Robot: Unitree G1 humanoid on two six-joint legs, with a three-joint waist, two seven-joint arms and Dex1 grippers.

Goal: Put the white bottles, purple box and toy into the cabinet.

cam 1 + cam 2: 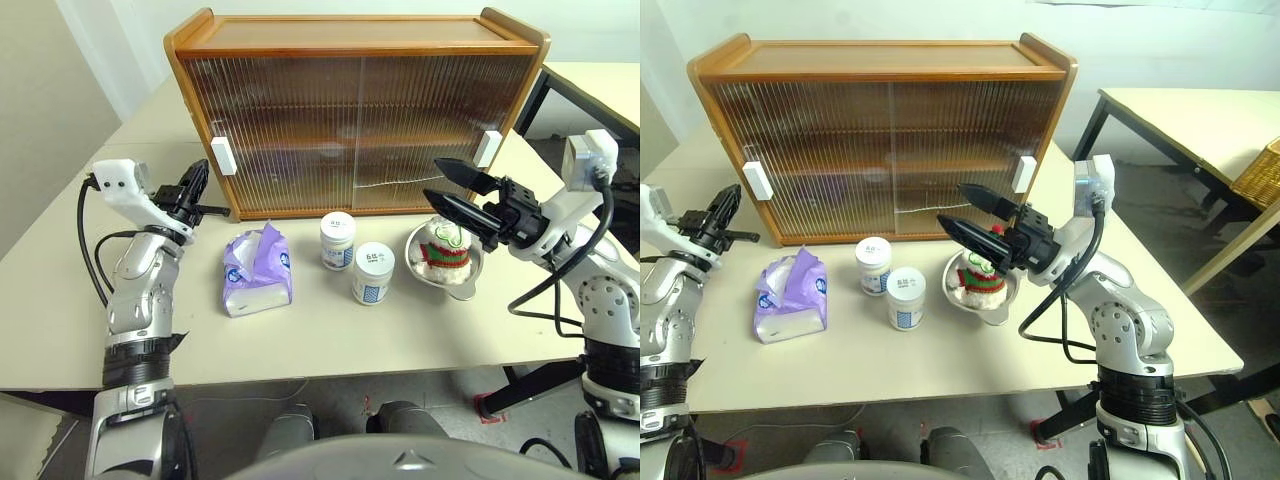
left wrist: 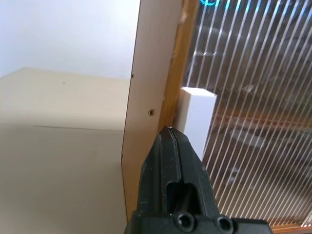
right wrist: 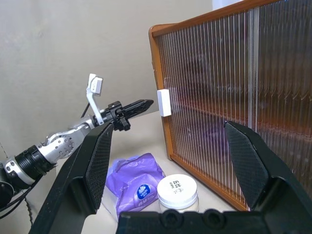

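Note:
The cabinet (image 1: 355, 40) stands at the back of the table with both ribbed doors closed. My left gripper (image 1: 202, 168) is shut with nothing in it, its tip just left of the left door's white handle (image 2: 197, 117). In front of the cabinet lie the purple box (image 1: 255, 270) and two white bottles (image 1: 337, 240) (image 1: 373, 272). To their right, the toy (image 1: 447, 245) sits in a metal bowl (image 1: 470, 282). My right gripper (image 1: 436, 180) hangs open above the toy, pointing left along the cabinet front.
The right door's white handle (image 1: 488, 148) is behind my right gripper. Bare tabletop (image 1: 60, 300) lies left of the purple box. A second table (image 1: 1180, 110) and a wicker basket (image 1: 1260, 170) stand off to the right.

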